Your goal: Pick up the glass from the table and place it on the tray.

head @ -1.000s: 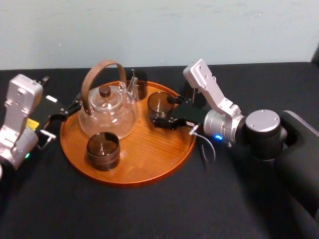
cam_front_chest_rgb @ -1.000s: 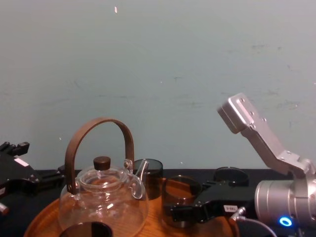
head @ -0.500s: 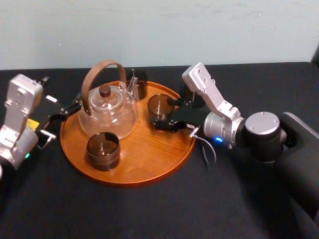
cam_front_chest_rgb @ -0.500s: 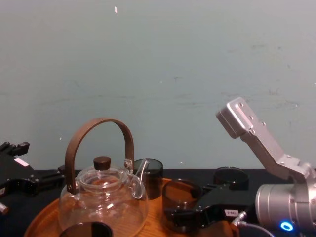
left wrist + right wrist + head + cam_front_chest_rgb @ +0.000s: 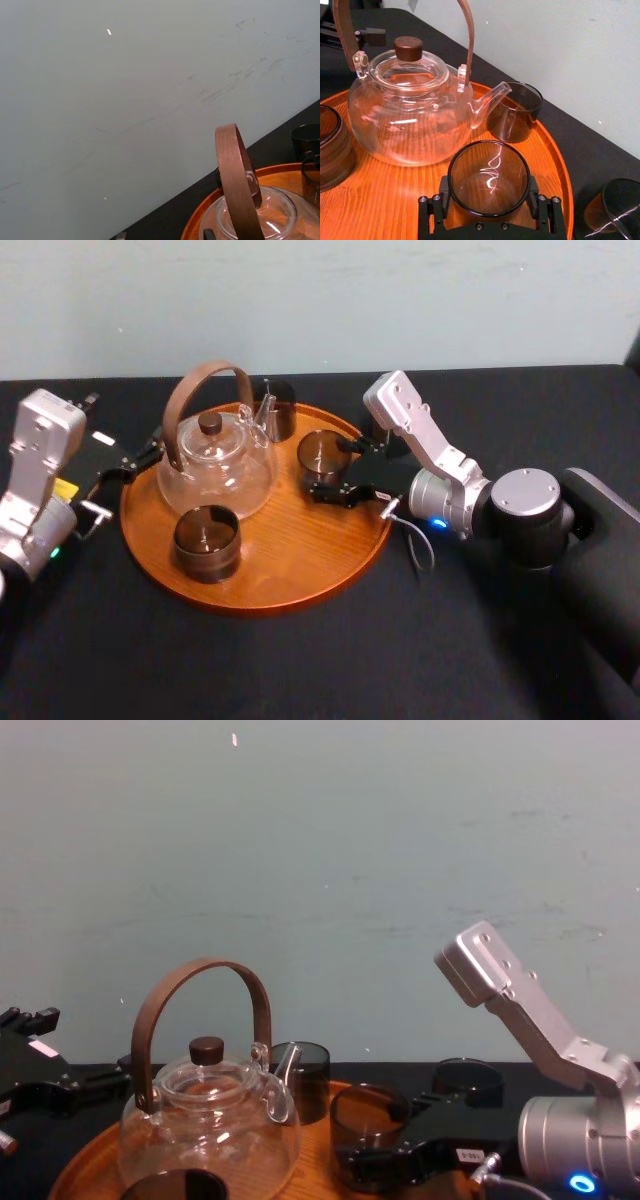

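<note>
Slightly lower than a second ago, the right gripper (image 5: pixel 332 468) pinches the smoky round glass (image 5: pixel 487 175) from both sides, over the large round orange-brown wooden tray (image 5: pixel 290 560), near the spout of the clear glass teapot (image 5: pixel 215 468). The glass's base seems to touch the wood, though I cannot be sure. The left gripper (image 5: pixel 135 460) sits parked at the tray's left rim, above the matte black table (image 5: pixel 300 660).

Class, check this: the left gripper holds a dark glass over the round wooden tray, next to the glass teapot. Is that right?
No: the right gripper holds the dark glass over the round wooden tray, next to the glass teapot, as the right wrist view shows. The left gripper is parked at the tray's left edge.
</note>
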You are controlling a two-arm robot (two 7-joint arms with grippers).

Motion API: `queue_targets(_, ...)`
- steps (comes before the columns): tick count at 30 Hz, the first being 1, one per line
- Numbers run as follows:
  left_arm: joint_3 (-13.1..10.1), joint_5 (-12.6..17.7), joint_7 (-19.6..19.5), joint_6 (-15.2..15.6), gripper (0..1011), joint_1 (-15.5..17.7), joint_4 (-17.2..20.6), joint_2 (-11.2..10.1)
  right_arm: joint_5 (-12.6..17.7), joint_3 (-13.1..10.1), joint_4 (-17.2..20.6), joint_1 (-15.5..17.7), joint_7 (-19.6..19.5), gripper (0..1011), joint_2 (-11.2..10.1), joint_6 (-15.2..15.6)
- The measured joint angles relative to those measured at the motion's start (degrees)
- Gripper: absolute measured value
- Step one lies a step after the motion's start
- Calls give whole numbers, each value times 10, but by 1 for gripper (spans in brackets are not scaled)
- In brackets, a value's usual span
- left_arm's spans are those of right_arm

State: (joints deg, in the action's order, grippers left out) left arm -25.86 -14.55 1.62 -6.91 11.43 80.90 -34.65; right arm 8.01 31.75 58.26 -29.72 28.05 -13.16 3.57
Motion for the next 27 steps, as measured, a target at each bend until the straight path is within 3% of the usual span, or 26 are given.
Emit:
queue_targets(5,0,0,0,0,1001,0,0,0,1,0,0,0,0,902,0,1)
queue_targets(11,0,0,0,0,1001,0,0,0,3,0,0,0,1,1002,0,2)
queue_targets(27,0,0,0,0,1001,0,0,0,4,0,0,-1,2,1002,0,3)
